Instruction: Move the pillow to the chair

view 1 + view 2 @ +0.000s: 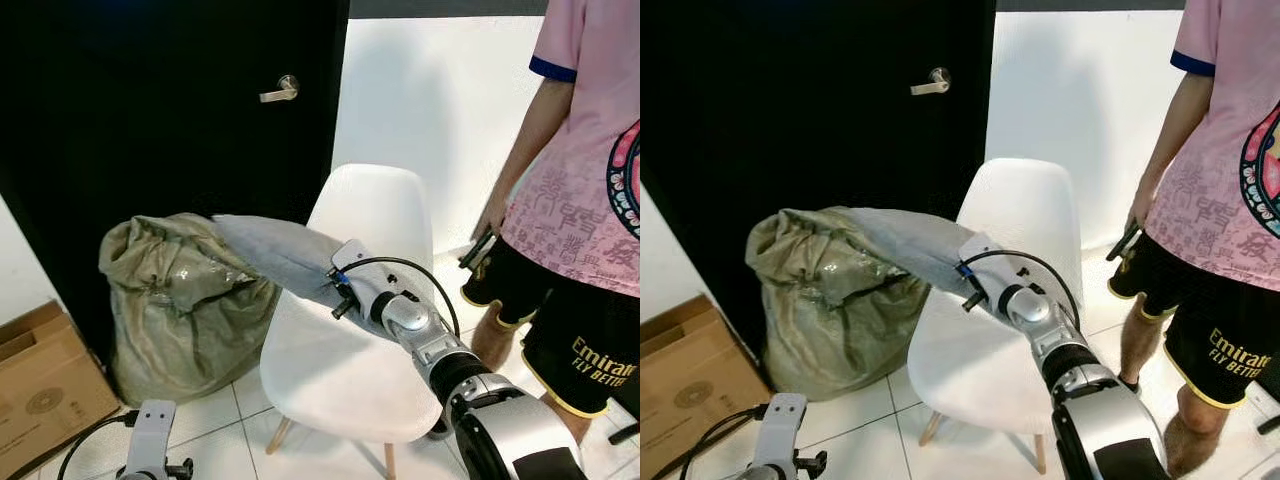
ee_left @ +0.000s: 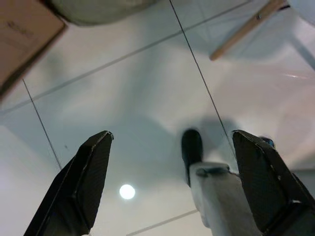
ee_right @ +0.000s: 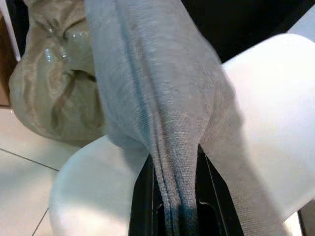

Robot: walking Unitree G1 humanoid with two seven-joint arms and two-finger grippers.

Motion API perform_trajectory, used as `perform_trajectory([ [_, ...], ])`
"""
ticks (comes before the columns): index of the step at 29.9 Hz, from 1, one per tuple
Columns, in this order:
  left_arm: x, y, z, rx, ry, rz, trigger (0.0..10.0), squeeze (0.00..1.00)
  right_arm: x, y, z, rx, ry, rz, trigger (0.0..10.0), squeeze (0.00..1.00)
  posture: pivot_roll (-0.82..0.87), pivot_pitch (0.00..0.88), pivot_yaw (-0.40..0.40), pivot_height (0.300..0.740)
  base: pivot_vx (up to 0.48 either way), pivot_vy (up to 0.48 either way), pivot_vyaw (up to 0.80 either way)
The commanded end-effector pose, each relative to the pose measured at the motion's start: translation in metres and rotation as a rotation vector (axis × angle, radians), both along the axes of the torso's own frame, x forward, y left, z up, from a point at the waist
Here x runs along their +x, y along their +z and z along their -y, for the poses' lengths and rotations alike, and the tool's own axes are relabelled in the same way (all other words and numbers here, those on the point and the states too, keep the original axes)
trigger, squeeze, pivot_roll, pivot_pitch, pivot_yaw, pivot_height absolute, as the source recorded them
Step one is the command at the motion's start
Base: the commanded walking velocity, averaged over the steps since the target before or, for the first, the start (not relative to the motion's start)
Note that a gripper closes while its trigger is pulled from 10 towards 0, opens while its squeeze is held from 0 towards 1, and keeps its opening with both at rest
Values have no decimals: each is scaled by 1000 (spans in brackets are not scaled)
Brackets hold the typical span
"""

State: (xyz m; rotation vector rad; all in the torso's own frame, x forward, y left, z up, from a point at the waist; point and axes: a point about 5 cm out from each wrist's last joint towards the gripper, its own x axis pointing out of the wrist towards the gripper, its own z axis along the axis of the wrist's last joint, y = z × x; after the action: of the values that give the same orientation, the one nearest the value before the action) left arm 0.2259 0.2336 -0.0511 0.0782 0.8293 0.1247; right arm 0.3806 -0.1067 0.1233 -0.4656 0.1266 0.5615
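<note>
- I have the right gripper [image 3: 177, 196] out over the white chair [image 1: 340, 375], its two black fingers [image 3: 140, 206] pinching a bunched edge of the grey pillow [image 1: 285, 255]; the fabric fold runs straight down between them in the right wrist view.
- Pillow position: lifted, held in the air above the seat and in front of the backrest. Its far end reaches towards the olive-green sack [image 1: 180, 300] that stands on the floor by the black door [image 1: 150, 90]. Whether that end touches the sack, I cannot tell.
- Done so far, by my reading: the pillow is grasped, raised and brought over the chair.
- Left to do: lower it until it rests on the seat, then open the fingers and draw the arm back. The pillow does not yet lie on the chair.
- The grip is on one edge only, so I expect the free end to sag and swing; it may drape over the seat's edge on the sack's side unless I carry it further towards the backrest.
- Left gripper [image 2: 172, 182] hangs idle, pointing at the tiled floor [image 2: 147, 88], fingers spread wide with nothing between them.
- A person [image 1: 580, 200] in a pink shirt stands just beside the chair on my right, holding a dark object I cannot identify; I keep the arm clear of that side.
</note>
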Motion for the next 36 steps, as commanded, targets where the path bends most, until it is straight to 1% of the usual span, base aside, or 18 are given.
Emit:
perform_trajectory([
  [1, 0, 0, -1, 1, 12, 6, 10000, 0, 3, 10, -6, -5, 17, 44, 10000, 0, -94, 60, -51, 740, 0, 0, 0],
  [12, 1, 1, 0, 7, -7, 7, 10000, 0, 4, 9, -4, -40, -12, 62, 10000, 0, -94, 55, -52, 740, 0, 0, 0],
  [16, 1, 0, 2, 4, -33, 5, 10000, 0, 3, 6, -1, -114, -11, 78, 10000, 0, -94, 49, -53, 740, 66, 0, 0],
  [20, 1, 0, 3, 2, -34, 6, 10000, 0, 3, 4, 0, -131, -14, 79, 10000, 0, -95, 48, -53, 740, 278, 0, 0],
  [24, 0, 0, 4, 0, -35, 7, 10000, 0, 3, 3, 5, -126, -40, 71, 10000, 0, -92, 45, -55, 740, 289, 0, 0],
  [28, 0, -1, 4, -2, -38, 7, 10000, 0, 4, 4, 9, -77, -76, 55, 10000, 0, -93, 43, -53, 740, 292, 0, 0],
  [36, 0, 0, 4, -1, -42, 9, 10000, 0, 5, 5, 13, -69, -100, 55, 10000, 0, -91, 51, -51, 740, 304, 0, 0],
])
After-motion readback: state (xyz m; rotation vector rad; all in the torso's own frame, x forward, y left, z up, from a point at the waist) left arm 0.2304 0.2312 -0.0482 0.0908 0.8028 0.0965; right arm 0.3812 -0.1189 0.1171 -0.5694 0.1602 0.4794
